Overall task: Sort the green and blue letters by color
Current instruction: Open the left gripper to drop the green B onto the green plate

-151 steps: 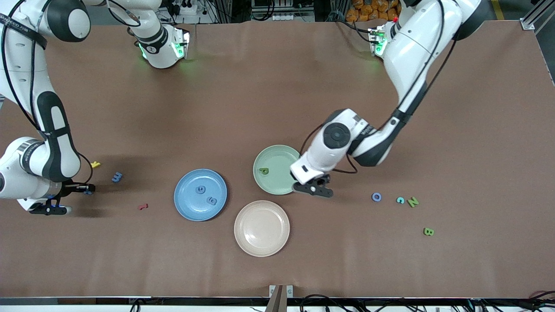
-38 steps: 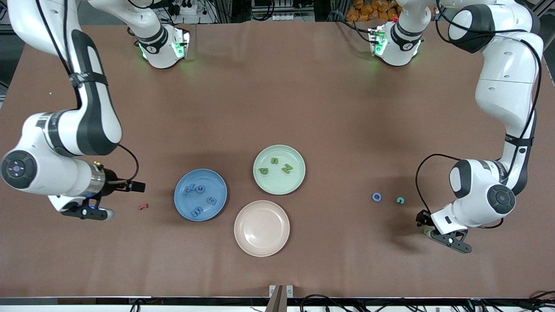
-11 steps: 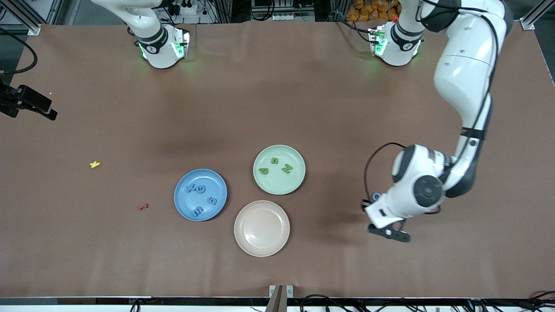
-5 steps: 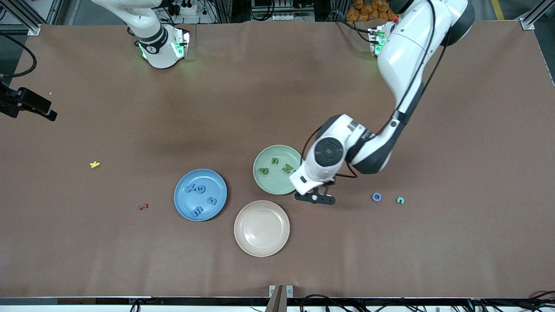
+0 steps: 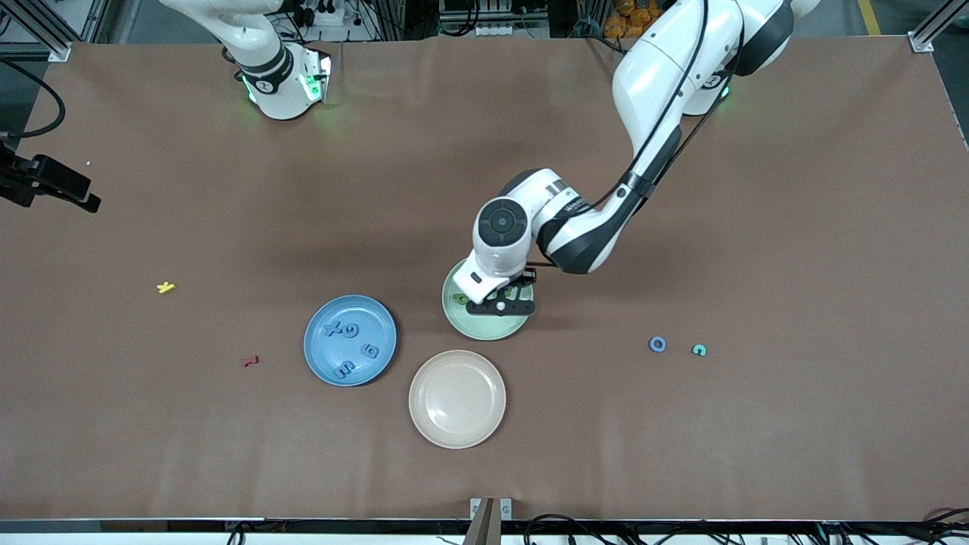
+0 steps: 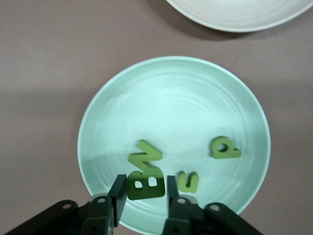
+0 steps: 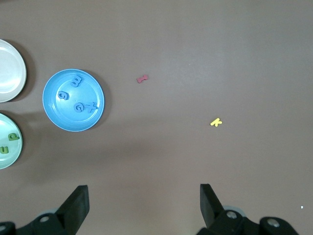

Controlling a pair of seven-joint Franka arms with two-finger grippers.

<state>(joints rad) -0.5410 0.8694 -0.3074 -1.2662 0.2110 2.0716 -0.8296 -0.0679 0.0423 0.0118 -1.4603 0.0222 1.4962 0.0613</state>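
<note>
Front view: left gripper (image 5: 500,306) hangs over the green plate (image 5: 484,329), reached in from the left arm's base. Left wrist view shows its fingers (image 6: 117,192) clamped on a green B (image 6: 145,182), one on each side of the letter, held above the plate.

On the green plate: green N (image 6: 145,152), green U (image 6: 188,181) and green P (image 6: 224,148). The N lies just beside the held B as seen from the wrist; whether they touch cannot be told.

Blue plate (image 5: 314,351) sits toward the right arm's end from the green plate and a little nearer the front camera. It holds four blue letters (image 5: 341,329), lying apart from each other; the right wrist view shows them too (image 7: 77,93).

Beige plate (image 5: 457,398) is nearest the front camera, between the other two, with nothing on it.

Loose on the table toward the left arm's end: a blue O (image 5: 658,344) and just beside it a teal C (image 5: 699,350), both well apart from the plates.

Toward the right arm's end: yellow letter (image 5: 166,288) and red letter (image 5: 250,361), apart from each other; the red one is nearer the blue plate.

Right gripper (image 7: 143,203) waits high over the table at the right arm's end, jaws wide apart, nothing between them. Only the dark gripper of that arm shows at the front view's left edge, and its white base and lower arm at the top.
</note>
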